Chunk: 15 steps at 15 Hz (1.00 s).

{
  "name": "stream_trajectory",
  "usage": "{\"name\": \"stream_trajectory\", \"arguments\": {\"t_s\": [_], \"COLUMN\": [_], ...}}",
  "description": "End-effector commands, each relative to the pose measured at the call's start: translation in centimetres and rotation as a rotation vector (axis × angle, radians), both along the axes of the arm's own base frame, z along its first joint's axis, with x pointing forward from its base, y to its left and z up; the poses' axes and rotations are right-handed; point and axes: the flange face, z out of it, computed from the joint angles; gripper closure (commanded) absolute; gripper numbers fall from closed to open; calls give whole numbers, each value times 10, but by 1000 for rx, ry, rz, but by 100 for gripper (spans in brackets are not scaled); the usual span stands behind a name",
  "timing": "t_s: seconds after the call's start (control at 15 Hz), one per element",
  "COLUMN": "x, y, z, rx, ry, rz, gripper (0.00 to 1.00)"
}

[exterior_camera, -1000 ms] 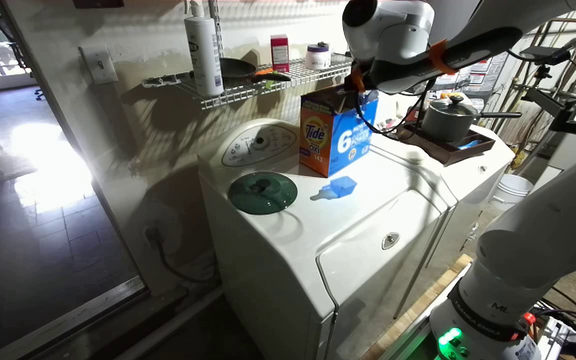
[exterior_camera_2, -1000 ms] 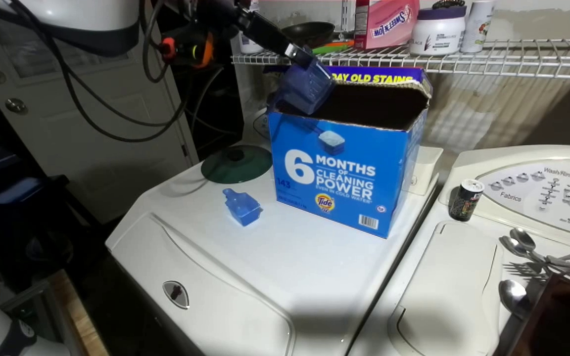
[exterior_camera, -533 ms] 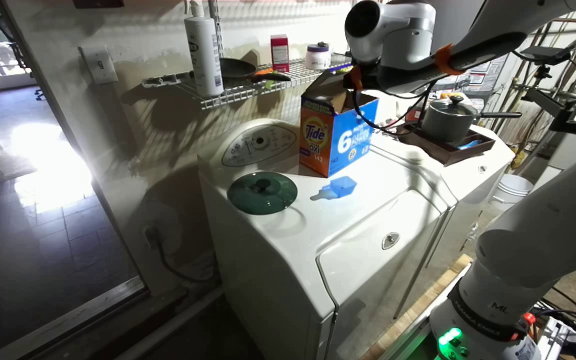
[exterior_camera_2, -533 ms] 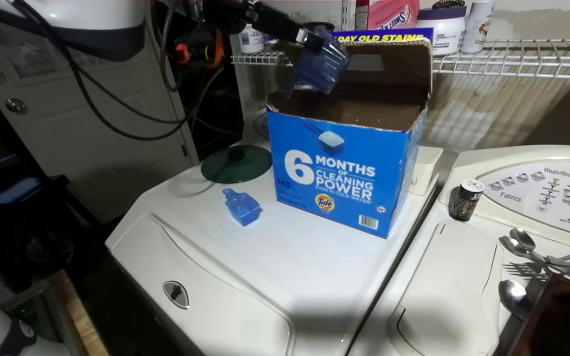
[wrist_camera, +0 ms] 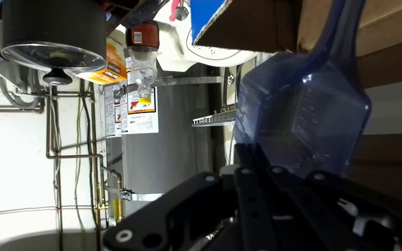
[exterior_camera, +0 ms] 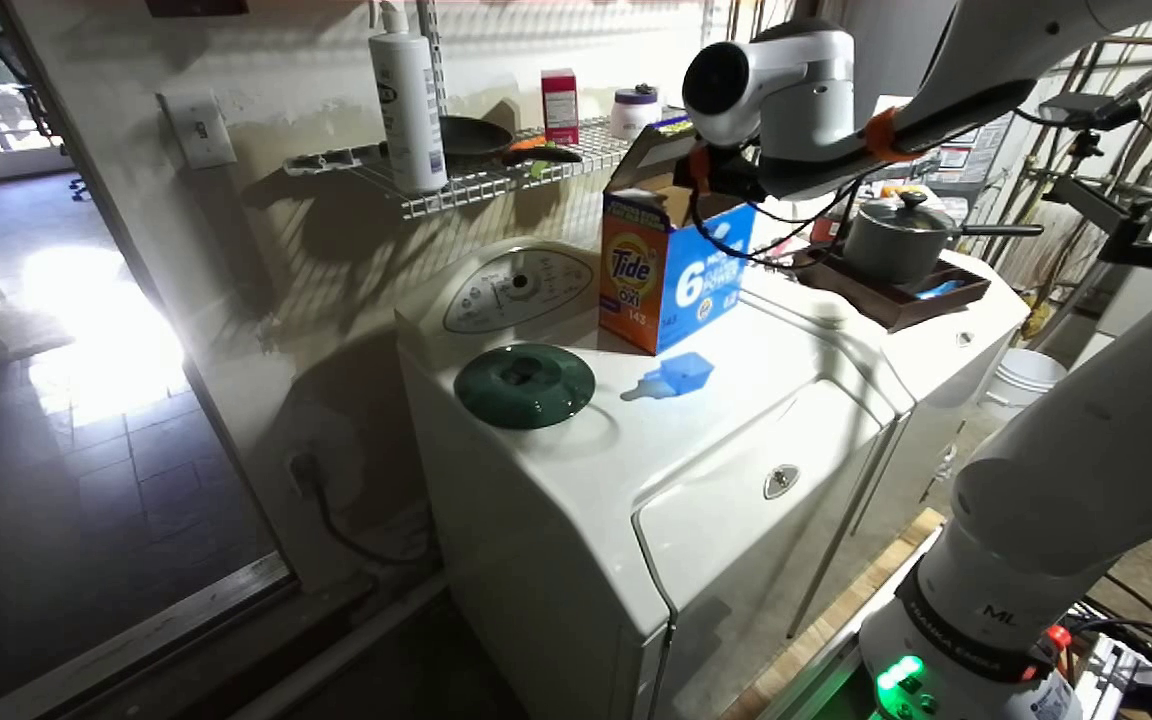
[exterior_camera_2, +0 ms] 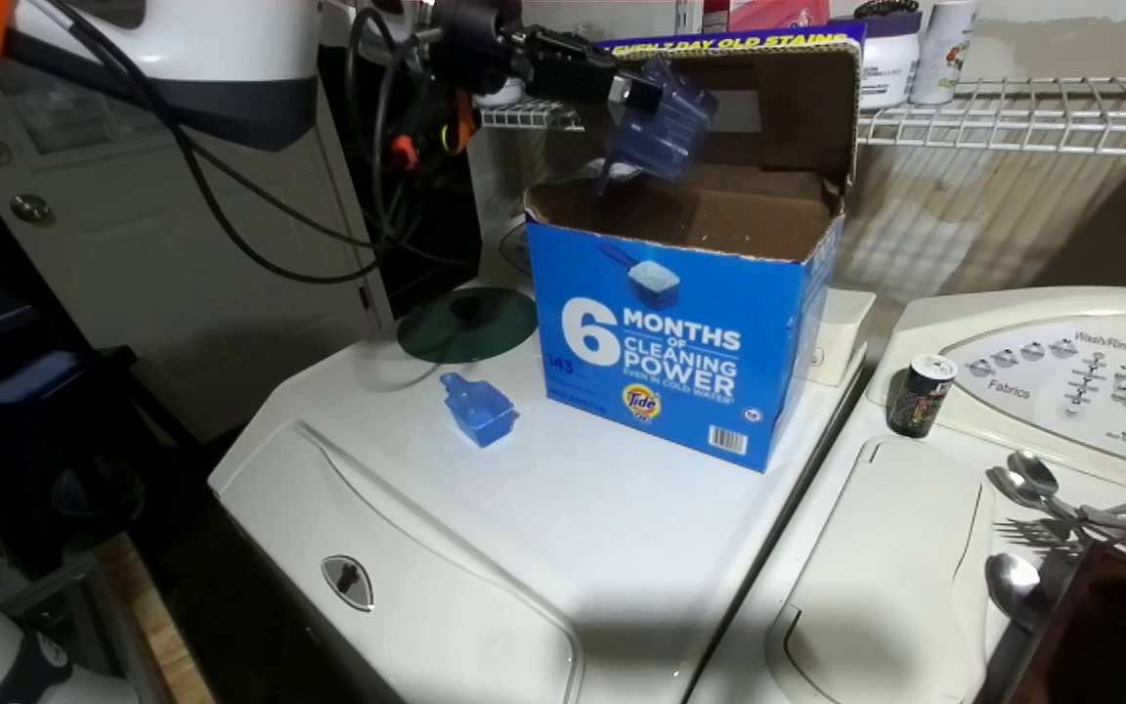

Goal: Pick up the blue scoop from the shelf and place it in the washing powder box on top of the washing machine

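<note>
My gripper [exterior_camera_2: 639,92] is shut on the wall of a translucent blue scoop [exterior_camera_2: 671,127], over the opening of the washing powder box [exterior_camera_2: 651,332]. In the wrist view the fingertips [wrist_camera: 244,150] pinch the wall of the held scoop [wrist_camera: 305,115], and its handle points up. The box, orange and blue in an exterior view [exterior_camera: 631,265], stands upright on the white washing machine [exterior_camera: 596,470] with its lid flap raised. Another blue scoop [exterior_camera_2: 481,411] lies on the machine in front of the box. The wire shelf [exterior_camera_2: 1032,119] runs along the wall behind.
A dark green lid [exterior_camera: 524,386] lies beside the box. A pan [exterior_camera: 476,138], a white bottle [exterior_camera: 411,110] and a pink box [exterior_camera: 559,105] stand on the shelf. To the other side are a can [exterior_camera_2: 920,396], cutlery [exterior_camera_2: 1042,499] and a pot [exterior_camera: 896,240] on a brown tray.
In an exterior view, my gripper and the held scoop have moved up and right, further over the box opening. The box's lid flap has swung up and back, opening wider.
</note>
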Motion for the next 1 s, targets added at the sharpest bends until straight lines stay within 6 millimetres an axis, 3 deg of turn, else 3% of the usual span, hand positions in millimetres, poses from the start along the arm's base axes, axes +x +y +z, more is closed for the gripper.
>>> {"name": "stream_trajectory", "arguments": {"t_s": [0.0, 0.73, 0.8, 0.93], "x": [10, 18, 19, 19], "y": [-6, -23, -22, -22], "z": [-10, -31, -30, -29], "rx": [18, 20, 26, 25], "ry": [-54, -37, -39, -37], "rz": [-6, -24, -15, -12], "gripper": [99, 99, 72, 65]}}
